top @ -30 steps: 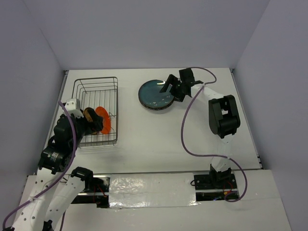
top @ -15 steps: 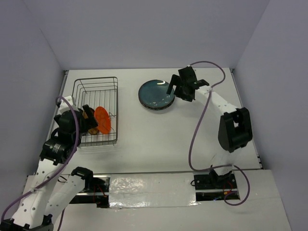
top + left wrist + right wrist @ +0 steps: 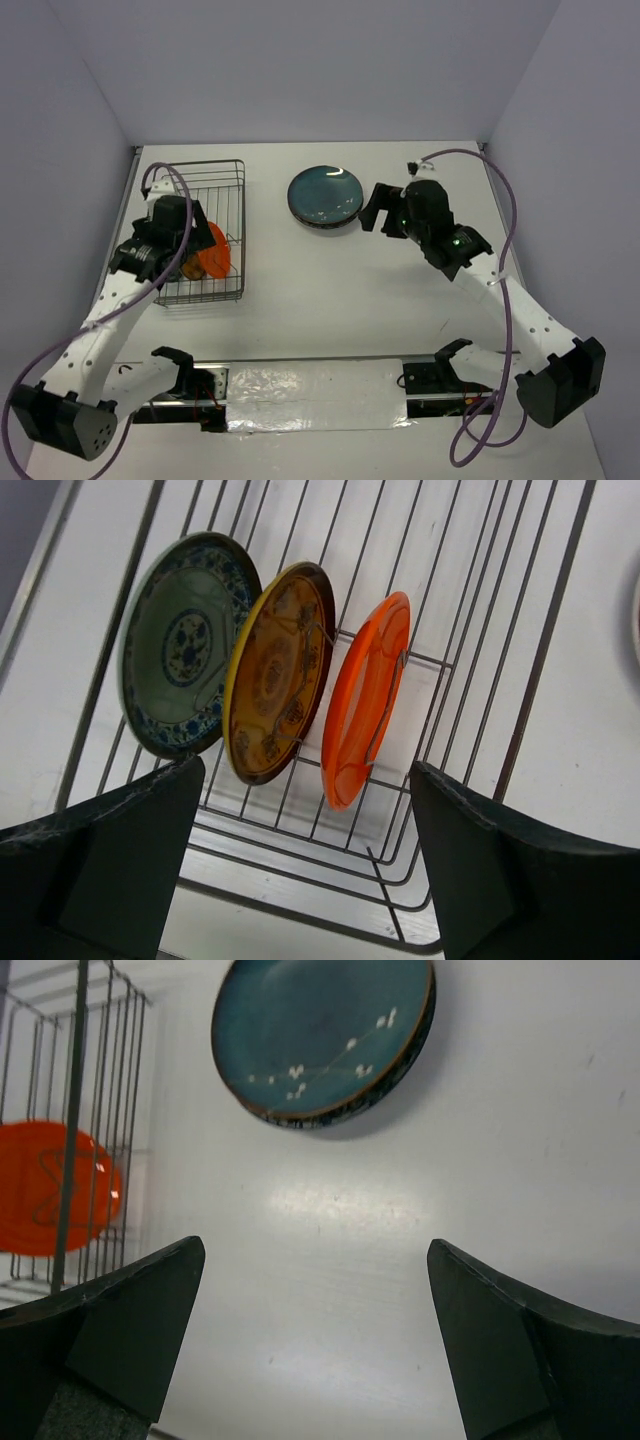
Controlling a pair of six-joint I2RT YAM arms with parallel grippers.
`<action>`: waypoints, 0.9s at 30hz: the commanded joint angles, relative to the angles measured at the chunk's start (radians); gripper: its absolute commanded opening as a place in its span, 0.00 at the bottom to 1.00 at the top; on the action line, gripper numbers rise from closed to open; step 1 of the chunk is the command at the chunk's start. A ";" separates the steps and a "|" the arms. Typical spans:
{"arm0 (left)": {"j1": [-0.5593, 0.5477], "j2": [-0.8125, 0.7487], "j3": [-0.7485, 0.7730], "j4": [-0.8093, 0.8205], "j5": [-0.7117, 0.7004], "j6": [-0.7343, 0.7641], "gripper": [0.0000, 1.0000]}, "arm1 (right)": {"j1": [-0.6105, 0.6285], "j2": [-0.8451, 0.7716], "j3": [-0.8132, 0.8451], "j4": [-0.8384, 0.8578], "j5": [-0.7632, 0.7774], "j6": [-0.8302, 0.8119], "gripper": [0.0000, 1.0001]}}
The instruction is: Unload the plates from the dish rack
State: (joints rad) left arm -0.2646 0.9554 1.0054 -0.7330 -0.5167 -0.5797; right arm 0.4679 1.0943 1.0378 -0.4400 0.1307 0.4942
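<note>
The wire dish rack (image 3: 200, 163) stands at the left. Three plates stand upright in it: a white-and-blue patterned one (image 3: 185, 645), a brownish-yellow patterned one (image 3: 280, 675) and a small plain orange one (image 3: 365, 700), which also shows from above (image 3: 213, 250). My left gripper (image 3: 310, 880) is open and empty above the rack's near end, apart from the plates; from above it is over the rack's left side (image 3: 183, 258). The large dark teal plate (image 3: 325, 196) lies flat on the table. My right gripper (image 3: 385, 212) is open and empty just right of it, not touching it (image 3: 315, 1350).
The teal plate (image 3: 325, 1035) seems to rest on another plate under it. The rack's wires (image 3: 75, 1110) and the orange plate (image 3: 50, 1185) show at the left of the right wrist view. Grey walls close the table on three sides.
My right gripper has drawn back from the teal plate toward the near right; the plate stays on the table. My left gripper has sunk a little over the rack's left side.
</note>
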 commanded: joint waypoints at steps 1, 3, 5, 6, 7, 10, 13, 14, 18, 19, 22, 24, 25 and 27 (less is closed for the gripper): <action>-0.001 0.098 0.032 0.020 0.021 -0.019 0.95 | 0.038 -0.014 -0.100 0.053 -0.092 -0.022 1.00; -0.001 0.172 0.035 0.029 0.024 -0.020 0.91 | 0.044 -0.030 -0.162 0.093 -0.117 -0.010 1.00; -0.001 0.213 0.032 0.038 0.040 -0.028 0.87 | 0.046 -0.043 -0.191 0.113 -0.137 -0.005 0.99; -0.001 0.241 0.029 0.043 0.040 -0.045 0.87 | 0.048 -0.047 -0.209 0.115 -0.152 -0.003 0.99; 0.001 0.250 0.022 0.062 0.041 -0.049 0.83 | 0.048 -0.054 -0.216 0.118 -0.152 -0.002 0.99; -0.001 0.279 0.001 0.098 0.055 -0.060 0.77 | 0.055 -0.076 -0.235 0.124 -0.163 0.000 0.98; 0.001 0.309 -0.025 0.119 0.063 -0.068 0.64 | 0.064 -0.094 -0.242 0.119 -0.157 0.001 0.98; -0.001 0.312 -0.033 0.124 0.064 -0.074 0.61 | 0.067 -0.106 -0.242 0.112 -0.152 0.001 0.98; -0.001 0.298 -0.067 0.145 0.061 -0.081 0.41 | 0.069 -0.139 -0.248 0.107 -0.144 0.007 0.98; -0.001 0.298 -0.068 0.145 0.063 -0.080 0.33 | 0.071 -0.145 -0.249 0.106 -0.144 0.009 0.98; -0.001 0.296 -0.057 0.139 0.064 -0.074 0.17 | 0.075 -0.166 -0.255 0.107 -0.149 0.024 0.98; -0.002 0.293 -0.048 0.127 0.060 -0.066 0.10 | 0.077 -0.181 -0.262 0.109 -0.149 0.029 0.98; -0.004 0.290 -0.038 0.121 0.057 -0.065 0.04 | 0.080 -0.186 -0.263 0.109 -0.149 0.033 0.98; -0.016 0.287 -0.019 0.090 0.025 -0.058 0.02 | 0.081 -0.197 -0.269 0.112 -0.151 0.038 0.98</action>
State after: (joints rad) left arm -0.2699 1.2610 0.9363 -0.6308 -0.4614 -0.6289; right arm 0.5369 0.9257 0.7799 -0.3737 -0.0162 0.5167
